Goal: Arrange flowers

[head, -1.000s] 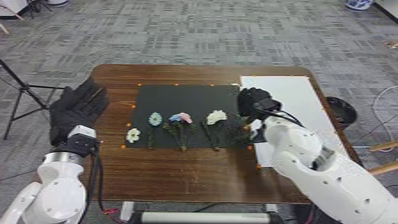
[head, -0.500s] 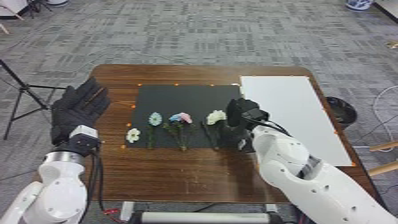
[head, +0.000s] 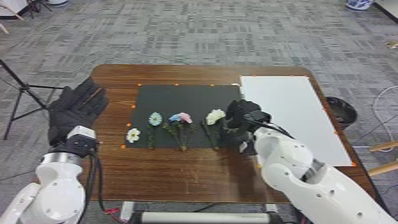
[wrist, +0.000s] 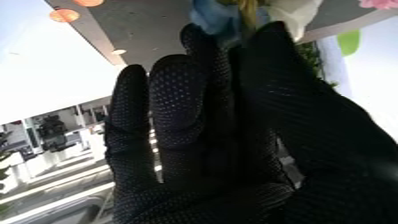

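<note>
Black mat [head: 178, 92]: right hand [head: 242, 112] nearer white flower [head: 215, 116] than before.

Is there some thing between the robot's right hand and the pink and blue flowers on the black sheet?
Yes, the larger white flower lies on the black sheet, between the right hand and those flowers.

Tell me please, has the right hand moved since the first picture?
Yes, the right hand has moved left and a little nearer the robot, against the white sheet.
</note>
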Robot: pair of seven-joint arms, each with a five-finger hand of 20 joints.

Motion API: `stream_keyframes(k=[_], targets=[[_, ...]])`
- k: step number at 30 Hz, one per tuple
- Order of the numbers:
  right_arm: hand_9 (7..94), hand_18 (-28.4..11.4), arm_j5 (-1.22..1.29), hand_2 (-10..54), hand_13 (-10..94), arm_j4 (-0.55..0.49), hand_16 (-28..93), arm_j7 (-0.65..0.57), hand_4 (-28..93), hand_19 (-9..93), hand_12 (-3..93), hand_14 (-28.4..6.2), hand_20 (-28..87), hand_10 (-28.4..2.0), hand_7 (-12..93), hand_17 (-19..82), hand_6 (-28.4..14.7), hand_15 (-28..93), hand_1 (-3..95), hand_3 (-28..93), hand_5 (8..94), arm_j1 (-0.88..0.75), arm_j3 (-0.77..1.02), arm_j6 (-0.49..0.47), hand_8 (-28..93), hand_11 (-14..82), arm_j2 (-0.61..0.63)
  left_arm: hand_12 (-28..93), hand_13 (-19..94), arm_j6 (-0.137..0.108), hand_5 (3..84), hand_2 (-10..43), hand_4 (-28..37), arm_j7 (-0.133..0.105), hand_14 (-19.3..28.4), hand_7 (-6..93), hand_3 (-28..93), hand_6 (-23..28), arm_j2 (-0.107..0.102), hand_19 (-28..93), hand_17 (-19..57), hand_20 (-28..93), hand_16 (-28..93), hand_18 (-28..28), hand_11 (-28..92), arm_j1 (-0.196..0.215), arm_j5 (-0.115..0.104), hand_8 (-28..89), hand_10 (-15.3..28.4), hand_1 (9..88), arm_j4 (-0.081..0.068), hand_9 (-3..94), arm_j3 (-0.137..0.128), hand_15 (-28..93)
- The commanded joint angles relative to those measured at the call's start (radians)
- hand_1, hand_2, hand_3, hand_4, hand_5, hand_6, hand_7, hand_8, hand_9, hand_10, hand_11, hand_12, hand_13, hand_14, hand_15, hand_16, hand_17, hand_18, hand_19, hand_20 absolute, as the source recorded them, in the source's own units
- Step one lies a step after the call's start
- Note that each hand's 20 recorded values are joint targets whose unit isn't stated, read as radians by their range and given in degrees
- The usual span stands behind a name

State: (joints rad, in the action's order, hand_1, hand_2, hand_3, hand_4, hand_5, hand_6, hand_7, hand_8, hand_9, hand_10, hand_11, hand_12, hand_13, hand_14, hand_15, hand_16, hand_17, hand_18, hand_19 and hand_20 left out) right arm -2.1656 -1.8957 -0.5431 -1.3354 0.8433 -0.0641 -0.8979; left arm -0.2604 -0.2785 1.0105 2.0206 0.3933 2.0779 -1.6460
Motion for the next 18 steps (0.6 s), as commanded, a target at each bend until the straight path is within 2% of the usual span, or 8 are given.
stream_keyframes(k=[1, 8, 12, 14, 16, 18], targets=[[71.1, -21.1, -0.046, -9.5, 66, -0.036, 34, -0.016, -28, 72, 37.2, -8.5, 39, -10.2, 18, 29, -1.3, 65, 47.5, 72, 62.2, -0.016, 0.014, -0.002, -12, 22.9, 0.008, 9, 25, 0.015, 45.2, 17.9, -28.3, 0.004, 15.5, 10.9, 73, 9.7, 0.006, 37, -6.3, 10, -5, 15.5, 21, 0.007, 0.006, -8, 14.6, 26.3, 0.005, 32.9, -0.001, 27], [69.3, -21.6, -0.027, -9.5, 65, -0.097, 33, -0.042, -28, 72, 31.1, -8.9, 40, -11.3, 18, 28, -1.7, 66, 43.2, 75, 62.5, -0.046, 0.068, -0.017, -11, 28.9, 0.032, 9, 25, 0.017, 45.1, 17.8, -28.3, 0.009, 15.5, 10.9, 73, 9.7, 0.006, 37, -6.3, 10, -5, 15.5, 21, 0.002, 0.006, -8, 14.6, 26.2, 0.000, 32.8, -0.005, 27], [69.2, -21.7, -0.022, -9.5, 65, -0.132, 33, -0.046, -28, 72, 29.3, -9.0, 40, -11.8, 25, 28, -1.6, 66, 41.9, 75, 65.4, -0.071, 0.131, -0.006, -11, 32.0, 0.038, 9, 25, 0.018, 45.2, 17.8, -28.3, 0.009, 15.5, 10.8, 73, 9.7, 0.006, 37, -6.4, 10, -5, 15.5, 21, 0.001, 0.006, -8, 14.6, 26.1, -0.002, 32.8, -0.004, 27], [69.2, -21.8, -0.004, -9.5, 65, -0.129, 33, -0.024, -27, 72, 28.5, -9.1, 40, -12.3, 29, 28, -1.4, 66, 39.3, 75, 65.8, -0.077, 0.168, 0.046, -11, 33.5, 0.037, 9, 25, 0.020, 45.2, 17.8, -28.3, 0.008, 15.5, 10.8, 73, 9.7, 0.006, 37, -6.4, 10, -5, 15.5, 21, -0.001, 0.007, -8, 14.6, 26.0, -0.005, 32.9, -0.005, 27], [67.8, -21.3, 0.129, -9.1, 64, -0.114, 32, 0.073, -22, 71, 26.8, -9.7, 39, -13.6, 28, 28, -2.3, 63, 32.6, 73, 65.0, -0.099, 0.236, 0.140, -12, 31.5, 0.036, 9, 25, 0.021, 45.2, 17.8, -28.3, 0.004, 15.5, 10.7, 73, 9.7, 0.005, 37, -6.3, 10, -5, 15.5, 21, -0.002, 0.006, -8, 14.6, 26.0, -0.007, 32.9, -0.004, 27], [63.6, -20.4, 0.388, -2.4, 59, -0.099, 28, 0.168, -21, 67, 23.5, -11.5, 36, -15.0, 23, 26, -3.5, 55, 28.3, 72, 60.7, -0.115, 0.310, 0.217, -12, 24.6, 0.026, 9, 25, 0.028, 44.7, 17.8, -28.3, 0.007, 14.9, 10.2, 73, 9.6, 0.002, 37, -6.3, 10, -5, 15.5, 21, -0.011, 0.003, -8, 14.7, 25.7, -0.012, 32.9, -0.004, 26]])
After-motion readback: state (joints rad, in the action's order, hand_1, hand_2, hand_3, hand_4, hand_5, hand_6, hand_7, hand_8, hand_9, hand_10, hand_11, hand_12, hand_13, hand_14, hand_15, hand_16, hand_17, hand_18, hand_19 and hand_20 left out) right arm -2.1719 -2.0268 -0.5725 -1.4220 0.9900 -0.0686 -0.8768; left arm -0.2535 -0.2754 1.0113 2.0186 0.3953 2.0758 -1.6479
